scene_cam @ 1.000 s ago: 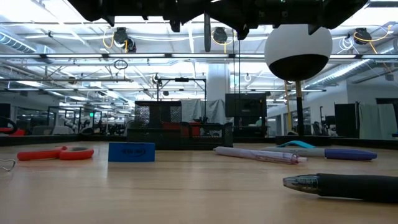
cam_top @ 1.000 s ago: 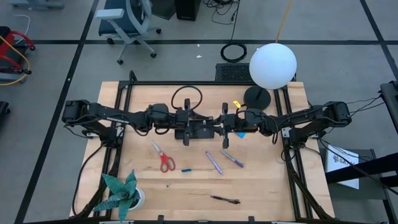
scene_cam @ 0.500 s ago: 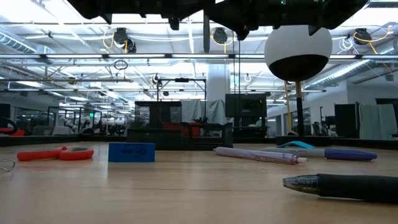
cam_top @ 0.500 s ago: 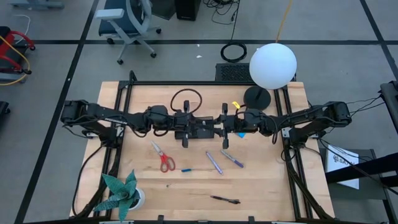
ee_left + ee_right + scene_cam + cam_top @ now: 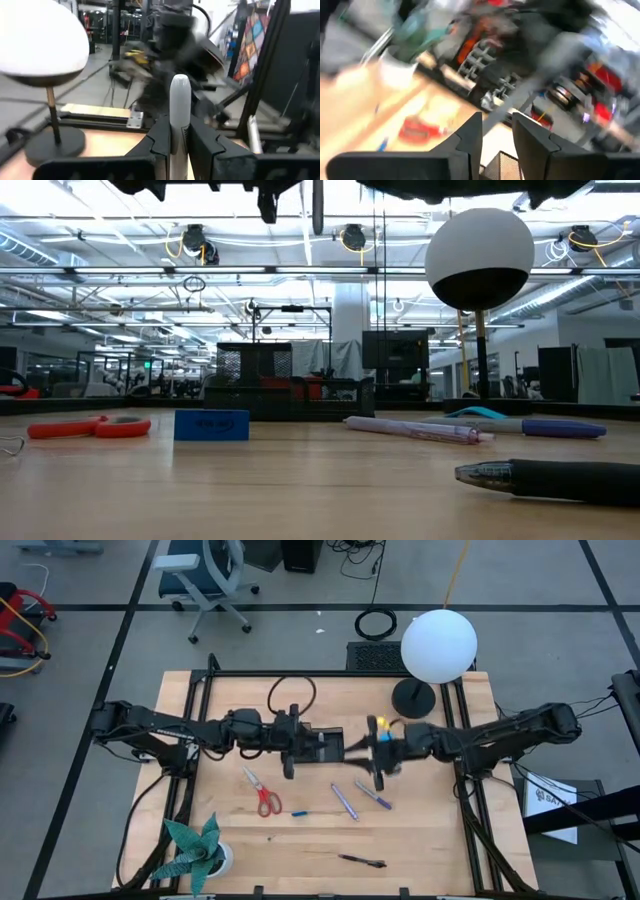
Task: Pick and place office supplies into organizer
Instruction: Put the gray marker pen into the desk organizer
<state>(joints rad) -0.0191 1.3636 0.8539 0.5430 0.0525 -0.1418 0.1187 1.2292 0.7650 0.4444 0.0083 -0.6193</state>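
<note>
The left gripper [image 5: 179, 137] pinches an upright silver pen [image 5: 179, 107] above the organizer [image 5: 325, 743], which the left gripper partly hides near the counter's [image 5: 430, 840] far edge. The right gripper [image 5: 496, 131] is spread and empty; its view is blurred.

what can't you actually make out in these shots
- organizer: high view, partly covered by the left gripper; contents unseen.
- scissors: right wrist view, only a red motion-blurred smear.
- left pincer: low view, cut off by the top edge; only its silver pen hangs in.
- blue piece: high view, too small to identify.
</note>
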